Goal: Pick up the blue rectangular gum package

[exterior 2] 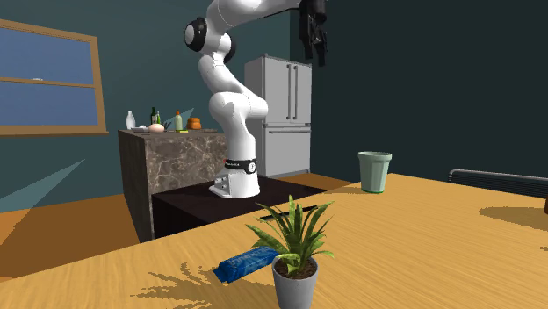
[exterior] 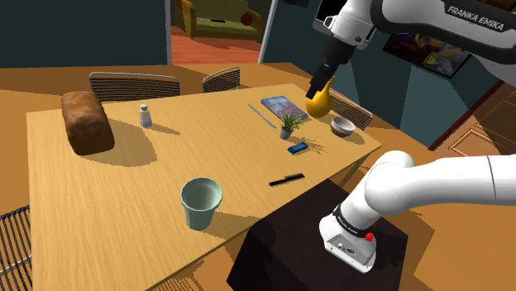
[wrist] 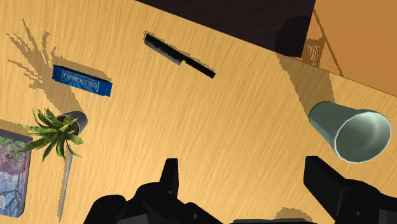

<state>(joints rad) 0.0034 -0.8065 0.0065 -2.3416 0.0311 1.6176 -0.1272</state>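
Observation:
The blue rectangular gum package (exterior: pixel 298 148) lies flat on the wooden table (exterior: pixel 124 190), near the edge by the stand and just beside a small potted plant (exterior: pixel 289 124). My gripper (exterior: pixel 315 91) hangs high above that end of the table, well clear of the package. In the second exterior view the gum package (exterior 2: pixel 248 262) lies left of the plant (exterior 2: pixel 296 255), with the gripper (exterior 2: pixel 317 54) far overhead. Looking down from the wrist, the gripper (wrist: pixel 245 178) is open and empty, its fingers (wrist: pixel 168 175) wide apart, and the package (wrist: pixel 83 81) lies beyond them by the plant (wrist: pixel 60 130).
A black knife (exterior: pixel 286 179) and a green cup (exterior: pixel 201 202) lie nearer the stand. A book (exterior: pixel 284 106), a thin grey stick (exterior: pixel 262 115), a bowl (exterior: pixel 342 126), a yellow object (exterior: pixel 321 104), a shaker (exterior: pixel 145 115) and a bread loaf (exterior: pixel 86 121) share the table. Chairs (exterior: pixel 132 84) line the far side.

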